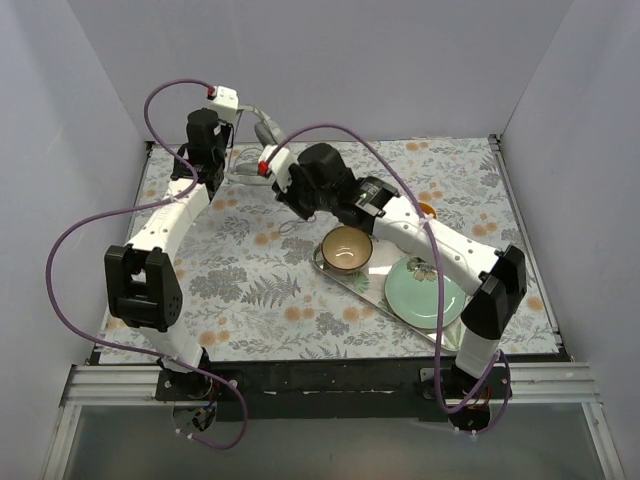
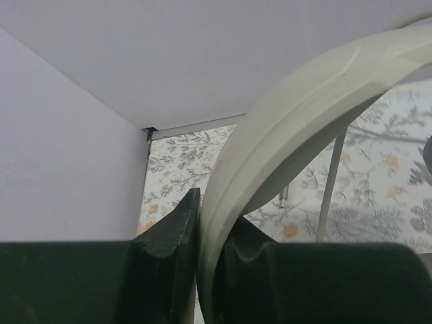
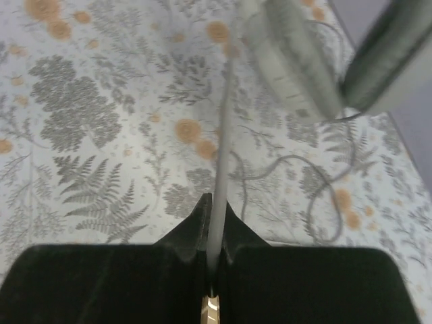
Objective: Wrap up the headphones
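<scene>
The light grey headphones [image 1: 262,128] are held up near the back wall. My left gripper [image 1: 232,150] is shut on their wide headband [image 2: 304,101], which runs up and to the right from between the jaws [image 2: 210,233]. My right gripper [image 1: 288,190] is shut on the thin grey cable [image 3: 219,169], which runs taut from the jaws [image 3: 214,219] up towards an earcup [image 3: 290,61]. More cable lies in loose loops on the floral cloth [image 3: 317,202]. A stretch of cable also hangs straight down in the left wrist view [image 2: 331,189].
A silver tray [image 1: 330,268] at centre right holds a tan bowl [image 1: 346,248] and a pale green plate [image 1: 425,290]. A small orange object [image 1: 427,210] lies behind them. White walls enclose the table on the left, back and right.
</scene>
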`<state>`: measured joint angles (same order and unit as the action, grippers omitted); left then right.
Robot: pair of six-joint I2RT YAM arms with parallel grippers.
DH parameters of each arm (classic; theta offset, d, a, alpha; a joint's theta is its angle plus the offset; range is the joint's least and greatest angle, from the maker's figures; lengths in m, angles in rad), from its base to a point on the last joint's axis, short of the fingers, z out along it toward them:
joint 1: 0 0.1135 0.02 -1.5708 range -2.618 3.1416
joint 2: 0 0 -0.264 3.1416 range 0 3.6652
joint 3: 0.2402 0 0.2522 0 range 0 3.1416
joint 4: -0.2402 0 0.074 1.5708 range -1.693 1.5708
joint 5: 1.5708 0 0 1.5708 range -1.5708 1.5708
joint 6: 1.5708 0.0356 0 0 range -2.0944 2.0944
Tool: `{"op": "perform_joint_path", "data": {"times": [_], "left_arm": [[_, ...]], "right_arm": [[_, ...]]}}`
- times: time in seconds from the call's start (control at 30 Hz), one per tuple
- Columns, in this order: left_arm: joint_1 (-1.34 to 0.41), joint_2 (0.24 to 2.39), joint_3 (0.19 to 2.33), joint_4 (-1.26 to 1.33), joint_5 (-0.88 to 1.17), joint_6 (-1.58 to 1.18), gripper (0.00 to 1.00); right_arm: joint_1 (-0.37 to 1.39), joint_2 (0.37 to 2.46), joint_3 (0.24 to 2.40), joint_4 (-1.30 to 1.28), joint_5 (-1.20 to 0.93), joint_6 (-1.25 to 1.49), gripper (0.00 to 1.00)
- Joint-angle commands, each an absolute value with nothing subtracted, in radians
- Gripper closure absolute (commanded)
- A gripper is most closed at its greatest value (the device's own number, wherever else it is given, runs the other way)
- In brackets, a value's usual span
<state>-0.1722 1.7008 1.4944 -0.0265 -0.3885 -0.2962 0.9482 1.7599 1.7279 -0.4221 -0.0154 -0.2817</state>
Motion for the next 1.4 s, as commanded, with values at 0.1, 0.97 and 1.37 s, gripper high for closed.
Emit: {"op": "perform_joint_path", "data": {"times": [0.1, 0.97, 1.37], "left_arm": [[-0.179, 1.453, 1.289, -0.024, -0.149, -0.094, 1.00], [-0.359, 1.235, 1.413, -0.607, 0.049, -0.285, 1.00], [-0.359, 1.232, 1.416, -0.590, -0.042, -0.270, 1.00]], "right_arm": [[0.780, 1.746, 2.005, -0.546, 0.081, -0.351, 0.99], [0.472, 1.838, 1.858, -0.031, -0.324, -0.144, 0.99], [0.431, 1.707, 1.649, 0.184, -0.339, -0.077, 0.99]]}}
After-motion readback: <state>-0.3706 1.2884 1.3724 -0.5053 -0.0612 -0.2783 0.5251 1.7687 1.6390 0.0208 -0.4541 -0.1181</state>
